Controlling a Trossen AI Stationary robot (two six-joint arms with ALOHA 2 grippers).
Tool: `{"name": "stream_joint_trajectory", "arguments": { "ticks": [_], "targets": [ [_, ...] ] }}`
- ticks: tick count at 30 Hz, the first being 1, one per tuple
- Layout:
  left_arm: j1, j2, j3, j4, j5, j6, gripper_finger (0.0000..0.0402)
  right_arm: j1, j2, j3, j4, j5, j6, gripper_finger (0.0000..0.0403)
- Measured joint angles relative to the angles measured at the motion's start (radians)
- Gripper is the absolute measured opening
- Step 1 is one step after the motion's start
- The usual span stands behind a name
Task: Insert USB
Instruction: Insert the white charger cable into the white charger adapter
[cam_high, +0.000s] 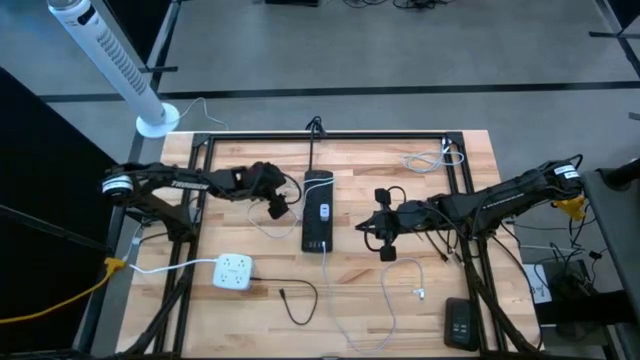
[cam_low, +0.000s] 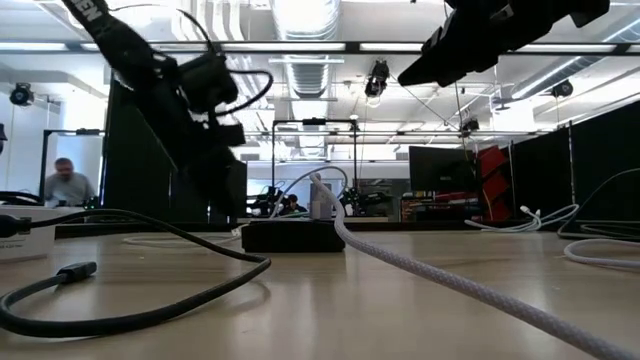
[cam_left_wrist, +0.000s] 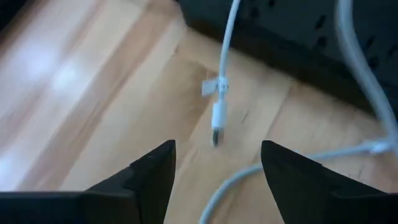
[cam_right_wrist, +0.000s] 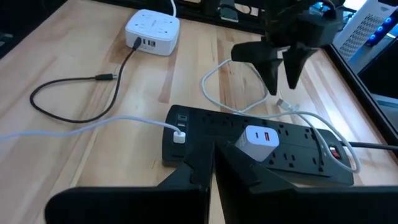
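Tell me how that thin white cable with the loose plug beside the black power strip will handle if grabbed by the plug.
The white cable will probably be floppy: it lies in loose curves. Its plug looks small and light, so it may twist or slip between the left hand's open fingers. The trailing cable could drag along the black power strip.

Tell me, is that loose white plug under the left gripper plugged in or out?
Out. The white USB plug lies free on the wooden table, beside the black power strip, between the open left gripper's fingers.
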Motion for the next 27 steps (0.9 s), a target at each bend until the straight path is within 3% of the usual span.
{"name": "stream_joint_trajectory", "arguments": {
  "ticks": [10, 20, 23, 27],
  "targets": [
    [0.02, 0.058, -0.051, 0.15, 0.028, 0.03, 0.0168, -0.003, 0.0, -0.001, 0.002, 0.0, -0.001, 0.0],
    [0.023, 0.25, 0.025, 0.232, -0.036, 0.048, 0.0172, -0.002, 0.0, -0.001, 0.0, 0.0, 0.002, 0.0],
    [0.02, 0.265, 0.053, 0.212, -0.021, 0.081, 0.0138, -0.002, 0.0, -0.001, -0.002, 0.0, -0.002, 0.0],
    [0.013, 0.244, 0.104, 0.115, 0.02, 0.104, 0.0042, -0.002, 0.0, -0.002, -0.013, -0.001, -0.003, 0.0]
  ]
}}
